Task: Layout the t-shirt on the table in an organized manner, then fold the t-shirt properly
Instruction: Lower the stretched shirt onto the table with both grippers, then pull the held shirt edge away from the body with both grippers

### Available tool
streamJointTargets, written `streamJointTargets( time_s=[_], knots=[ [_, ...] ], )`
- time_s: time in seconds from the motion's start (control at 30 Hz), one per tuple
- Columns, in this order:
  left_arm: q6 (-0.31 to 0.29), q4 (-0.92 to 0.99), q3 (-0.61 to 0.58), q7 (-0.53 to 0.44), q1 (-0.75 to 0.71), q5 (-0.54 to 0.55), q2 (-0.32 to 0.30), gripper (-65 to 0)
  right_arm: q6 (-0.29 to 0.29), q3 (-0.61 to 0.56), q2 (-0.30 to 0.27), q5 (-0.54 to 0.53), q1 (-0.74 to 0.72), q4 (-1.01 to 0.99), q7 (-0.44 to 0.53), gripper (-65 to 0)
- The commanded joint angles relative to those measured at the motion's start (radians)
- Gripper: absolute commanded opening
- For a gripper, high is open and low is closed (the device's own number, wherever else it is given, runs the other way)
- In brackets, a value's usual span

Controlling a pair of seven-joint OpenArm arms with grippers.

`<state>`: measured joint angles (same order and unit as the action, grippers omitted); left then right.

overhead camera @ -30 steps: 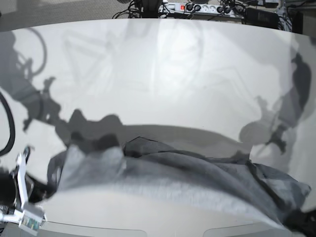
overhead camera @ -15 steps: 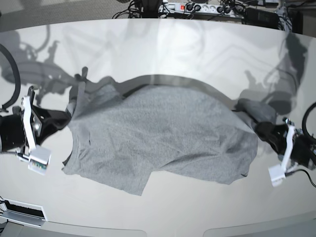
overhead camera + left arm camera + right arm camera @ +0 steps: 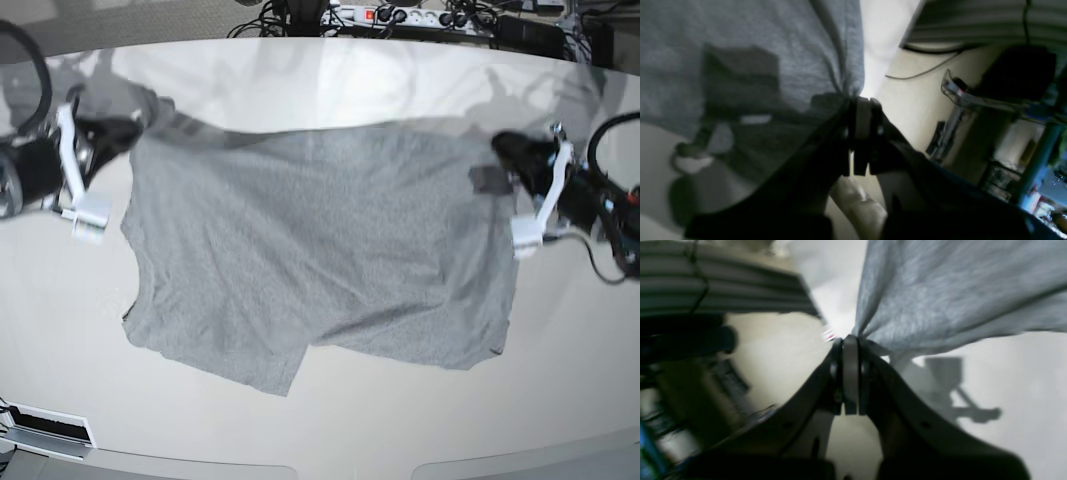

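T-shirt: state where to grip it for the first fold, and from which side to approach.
Probably re-grip the t-shirt at its near hem, coming in from the table's front edge. That hem lies loose and rumpled with one flap hanging lower, while both the left gripper and right gripper already pinch the far corners.

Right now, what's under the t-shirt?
Only the white table shows around the t-shirt, with shadow along its far edge. Both pincers, left and right, grip its far corners. Anything beneath the cloth is covered; no lumps show.
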<state>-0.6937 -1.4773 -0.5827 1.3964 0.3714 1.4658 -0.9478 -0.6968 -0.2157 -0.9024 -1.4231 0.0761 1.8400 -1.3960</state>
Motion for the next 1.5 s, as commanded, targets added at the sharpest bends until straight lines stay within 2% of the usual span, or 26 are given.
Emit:
streamJointTargets(
  time_s=[0.0, 0.07, 0.27, 0.3, 0.37, 0.43, 0.47, 0.53, 0.6, 0.7, 0.8, 0.83, 0.93, 0.97, 1.0, 1.07, 1.1, 1.23, 1.27, 1.3, 1.37, 1.47],
  knots=[
    [-0.004, -0.015, 0.014, 0.000, 0.014, 0.018, -0.037, -65.0, -0.001, 0.011, -0.024, 0.034, 0.007, 0.008, 0.000, -65.0],
    [-0.004, -0.015, 0.014, 0.000, -0.002, 0.018, -0.060, -65.0, -0.001, 0.011, -0.027, 0.107, 0.034, 0.008, 0.000, -65.0],
    [-0.004, -0.013, 0.014, 0.000, -0.016, 0.018, -0.077, -65.0, -0.001, 0.012, -0.023, 0.145, 0.043, 0.008, 0.013, -65.0],
    [-0.004, -0.013, 0.014, 0.000, -0.015, -0.037, -0.077, -65.0, -0.001, 0.012, -0.023, 0.200, 0.042, 0.008, 0.106, -65.0],
    [-0.004, -0.013, 0.014, -0.105, -0.014, -0.191, -0.077, -65.0, -0.001, 0.012, -0.011, 0.370, 0.040, 0.008, 0.257, -65.0],
    [-0.004, -0.013, 0.014, -0.209, -0.014, -0.368, -0.074, -65.0, -0.001, 0.012, 0.016, 0.553, 0.040, 0.008, 0.319, -65.0],
    [-0.004, -0.013, 0.014, -0.245, -0.014, -0.454, -0.072, -65.0, 0.021, 0.012, 0.029, 0.620, 0.040, 0.008, 0.335, -65.0],
    [0.084, -0.012, 0.014, -0.304, -0.014, -0.578, -0.065, -65.0, 0.063, 0.012, 0.050, 0.670, 0.042, 0.005, 0.359, -65.0],
    [0.129, -0.006, 0.014, -0.334, -0.014, -0.621, -0.053, -65.0, 0.061, 0.012, 0.074, 0.669, 0.042, 0.003, 0.376, -65.0],
    [0.129, 0.007, 0.014, -0.335, -0.014, -0.628, -0.026, -65.0, 0.030, 0.012, 0.122, 0.683, 0.043, 0.003, 0.376, -65.0],
    [0.130, 0.033, 0.014, -0.336, -0.014, -0.653, 0.009, -65.0, 0.052, 0.012, 0.161, 0.766, 0.039, 0.003, 0.408, -65.0],
    [0.130, 0.042, 0.014, -0.336, -0.014, -0.673, 0.021, -65.0, 0.083, 0.012, 0.168, 0.801, 0.035, 0.003, 0.430, -58.9],
    [0.130, 0.059, 0.014, -0.362, -0.014, -0.708, 0.050, -65.0, 0.204, 0.012, 0.174, 0.890, -0.006, 0.003, 0.443, -30.2],
    [0.132, 0.061, 0.014, -0.365, -0.014, -0.711, 0.056, -65.0, 0.235, 0.012, 0.173, 0.915, -0.028, 0.003, 0.436, -25.1],
    [0.143, 0.061, 0.014, -0.365, -0.014, -0.711, 0.063, -65.0, 0.263, 0.013, 0.172, 0.928, -0.050, 0.003, 0.413, -24.2],
    [0.166, 0.061, 0.014, -0.369, -0.014, -0.710, 0.065, -65.0, 0.285, 0.013, 0.173, 0.893, -0.090, 0.005, 0.368, -24.6],
    [0.173, 0.061, 0.014, -0.370, -0.014, -0.710, 0.064, -65.0, 0.262, 0.013, 0.173, 0.830, -0.100, 0.006, 0.353, -24.6],
    [0.188, 0.061, 0.014, -0.369, -0.014, -0.718, 0.064, -65.0, 0.048, 0.013, 0.176, 0.445, -0.077, 0.012, 0.285, -24.7],
    [0.191, 0.061, 0.014, -0.369, -0.014, -0.722, 0.064, -65.0, 0.005, 0.013, 0.180, 0.371, -0.061, 0.012, 0.264, -24.7],
    [0.191, 0.061, 0.014, -0.369, -0.014, -0.726, 0.064, -65.0, -0.001, 0.013, 0.193, 0.329, -0.043, 0.012, 0.240, -24.7],
    [0.190, 0.061, 0.014, -0.369, -0.014, -0.729, 0.064, -65.0, -0.001, 0.013, 0.233, 0.323, 0.004, 0.012, 0.220, -24.7],
    [0.190, 0.061, 0.014, -0.369, -0.014, -0.729, 0.064, -65.0, -0.001, 0.013, 0.311, 0.401, 0.084, 0.011, 0.232, -24.7]
  ],
)
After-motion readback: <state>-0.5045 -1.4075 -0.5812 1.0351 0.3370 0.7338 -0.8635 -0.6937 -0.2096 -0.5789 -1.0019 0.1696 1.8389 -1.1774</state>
